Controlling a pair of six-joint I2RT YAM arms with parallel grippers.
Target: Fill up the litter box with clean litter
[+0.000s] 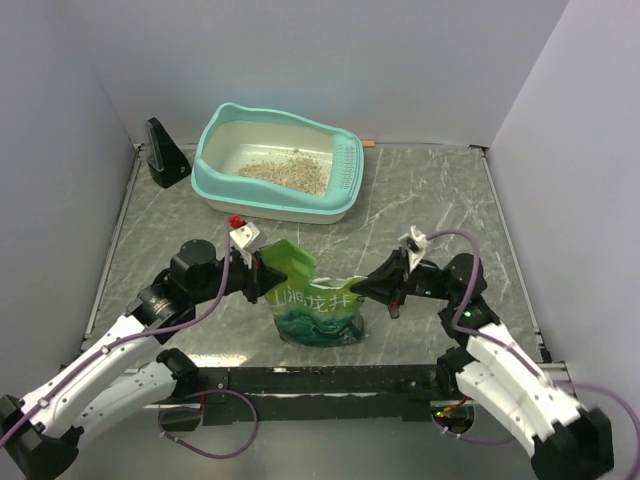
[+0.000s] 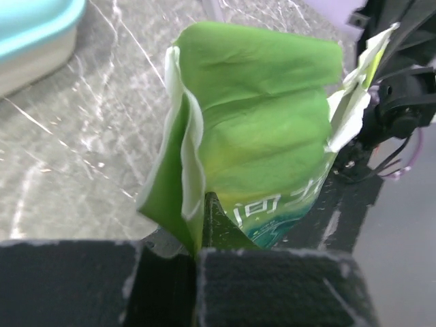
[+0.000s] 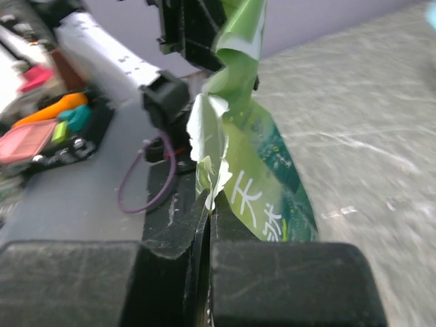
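The left gripper (image 1: 263,273) is pressed together on the left top edge of a green litter pouch (image 1: 315,305), while the right gripper (image 1: 364,290) pinches the opposite top corner; the pouch stands upright between them on the grey marbled counter (image 1: 430,200), close to the arm bases. The wrist views show each pair of fingers clamped flat on the film, with the pouch's white lining showing at the pinched edges, so the mouth appears to be open. Well beyond, at the back of the counter, sits the turquoise-rimmed litter box (image 1: 226,190), a thin patch of clean litter (image 1: 285,170) spread over part of its cream floor. A black stand (image 1: 165,152) is just to its left.

The step in hand looks to be holding the mouth of the pouch open between the grippers. Done well, both arms would keep an even spacing, keeping the mouth up and neither stretched nor folded.
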